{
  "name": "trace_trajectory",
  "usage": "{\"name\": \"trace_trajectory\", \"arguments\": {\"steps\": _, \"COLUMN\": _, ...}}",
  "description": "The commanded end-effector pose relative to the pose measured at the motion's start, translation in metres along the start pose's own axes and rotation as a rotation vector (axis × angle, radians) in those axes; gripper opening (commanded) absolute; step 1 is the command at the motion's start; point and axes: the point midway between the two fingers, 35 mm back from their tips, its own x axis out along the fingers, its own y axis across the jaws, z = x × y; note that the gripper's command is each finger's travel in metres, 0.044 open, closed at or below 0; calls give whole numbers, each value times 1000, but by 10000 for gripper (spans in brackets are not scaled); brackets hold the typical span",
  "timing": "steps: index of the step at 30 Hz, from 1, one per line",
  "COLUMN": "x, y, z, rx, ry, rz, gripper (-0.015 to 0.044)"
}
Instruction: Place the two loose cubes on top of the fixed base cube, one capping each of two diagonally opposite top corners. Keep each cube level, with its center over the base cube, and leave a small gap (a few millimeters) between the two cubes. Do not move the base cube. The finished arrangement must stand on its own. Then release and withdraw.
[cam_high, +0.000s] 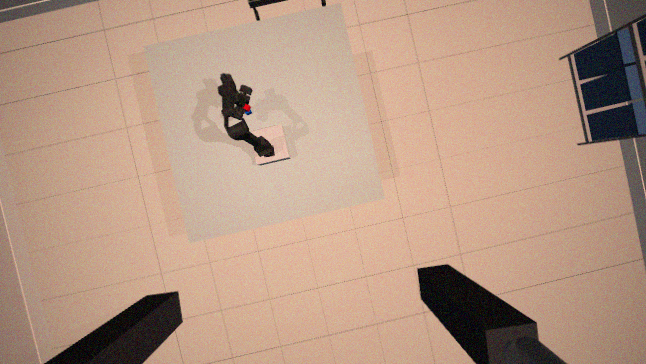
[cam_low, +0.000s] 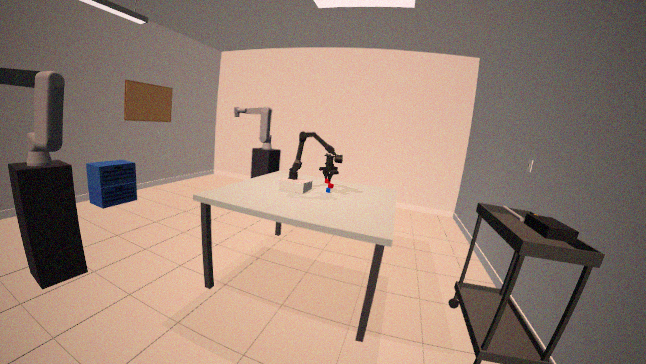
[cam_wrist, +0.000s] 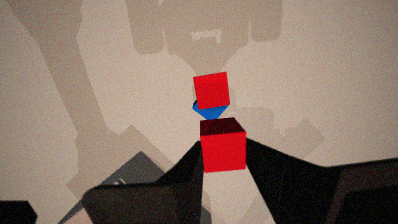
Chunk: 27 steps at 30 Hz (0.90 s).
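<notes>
The blue base cube (cam_high: 248, 113) (cam_low: 328, 190) (cam_wrist: 212, 112) stands on the table, mostly covered in the wrist view, where one blue corner shows. One red cube (cam_low: 330, 185) (cam_wrist: 211, 90) rests on top of it, toward the side away from my gripper in the wrist view, and looks level. My gripper (cam_low: 327, 179) (cam_wrist: 220, 143) is shut on the other red cube (cam_low: 326, 181) (cam_wrist: 224, 152) and holds it higher than the placed one, close beside it in the wrist view. The top view shows one red patch; which cube it is, I cannot tell.
The arm rises from a pale mounting block (cam_high: 281, 142) (cam_low: 294, 186) on the table (cam_high: 325, 165) (cam_low: 350, 215). The block's grey side (cam_wrist: 137, 167) shows at the lower left of the wrist view. A dark cart (cam_low: 515, 240) stands apart from the table.
</notes>
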Motion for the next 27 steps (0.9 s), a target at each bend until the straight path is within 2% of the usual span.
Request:
{"name": "trace_trajectory", "arguments": {"steps": 1, "x": 11, "y": 2, "z": -3, "rx": 7, "ry": 10, "rz": 6, "gripper": 105}}
{"name": "trace_trajectory", "arguments": {"steps": 11, "x": 12, "y": 2, "z": -3, "rx": 7, "ry": 10, "rz": 6, "gripper": 105}}
{"name": "trace_trajectory", "arguments": {"steps": 27, "x": 41, "y": 1, "z": -2, "rx": 9, "ry": 10, "rz": 6, "gripper": 105}}
